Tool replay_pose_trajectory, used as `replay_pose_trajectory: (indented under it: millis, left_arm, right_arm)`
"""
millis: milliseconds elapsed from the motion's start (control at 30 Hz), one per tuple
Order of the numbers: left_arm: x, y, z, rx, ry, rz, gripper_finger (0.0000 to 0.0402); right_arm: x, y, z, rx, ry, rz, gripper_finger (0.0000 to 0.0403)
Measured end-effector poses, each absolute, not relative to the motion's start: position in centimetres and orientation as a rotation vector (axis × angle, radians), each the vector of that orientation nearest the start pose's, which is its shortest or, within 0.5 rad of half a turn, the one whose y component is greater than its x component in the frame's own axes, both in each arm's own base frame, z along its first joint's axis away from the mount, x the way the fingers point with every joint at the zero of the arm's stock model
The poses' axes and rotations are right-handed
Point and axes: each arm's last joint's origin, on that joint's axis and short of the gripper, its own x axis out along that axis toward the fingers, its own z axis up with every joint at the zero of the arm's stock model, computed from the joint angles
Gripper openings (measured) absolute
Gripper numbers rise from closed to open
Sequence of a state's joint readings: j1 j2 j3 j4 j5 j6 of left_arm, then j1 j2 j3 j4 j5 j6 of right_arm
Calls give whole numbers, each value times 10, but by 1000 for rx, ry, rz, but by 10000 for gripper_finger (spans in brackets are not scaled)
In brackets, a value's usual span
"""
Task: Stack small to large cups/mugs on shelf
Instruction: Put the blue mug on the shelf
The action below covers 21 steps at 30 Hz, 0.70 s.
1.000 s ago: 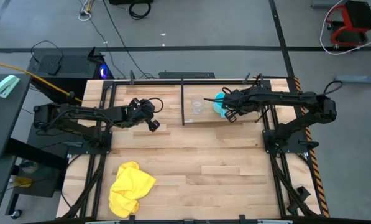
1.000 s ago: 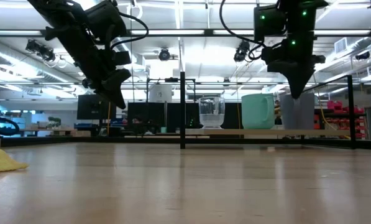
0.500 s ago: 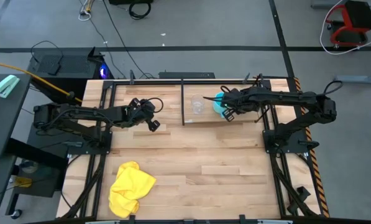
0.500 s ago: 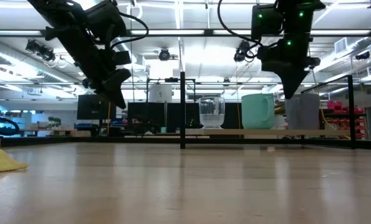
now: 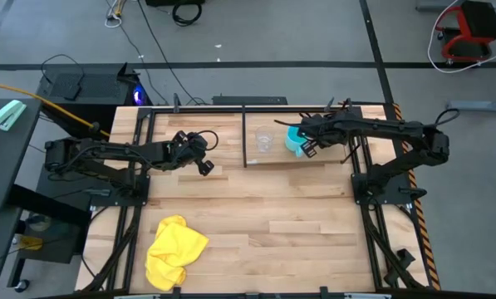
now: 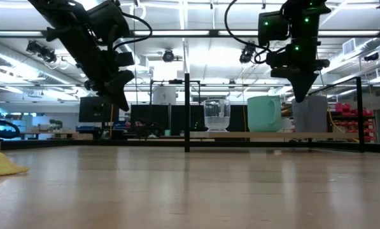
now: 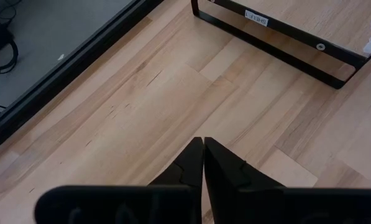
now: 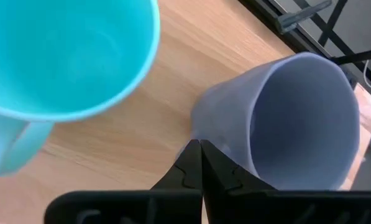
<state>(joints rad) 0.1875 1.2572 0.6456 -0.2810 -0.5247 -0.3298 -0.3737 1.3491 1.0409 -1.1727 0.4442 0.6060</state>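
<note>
Mugs stand upright on the shelf, a pale wood board framed by thin black uprights at the table's far edge. The glass cup, clear and ribbed, sits nearest the middle post; the cyan mug stands beside it, handle showing, open mouth up. The grey mug, matte grey-blue and slightly larger, is just past the cyan one. The right gripper hangs over the gap between those two mugs, fingers pressed together, holding nothing. The left gripper waits above bare tabletop, likewise clenched and empty. A yellow cloth lies at the near left.
</note>
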Motion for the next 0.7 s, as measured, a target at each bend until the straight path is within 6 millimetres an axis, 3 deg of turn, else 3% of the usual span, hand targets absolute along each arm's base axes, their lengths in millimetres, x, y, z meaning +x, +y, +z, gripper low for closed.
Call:
replay_pose_trajectory:
  millis: [700]
  left_arm:
    - [225,58,191,-148,774,805,17]
  right_arm:
    - [191,-74,250,428,1383,-1155,0]
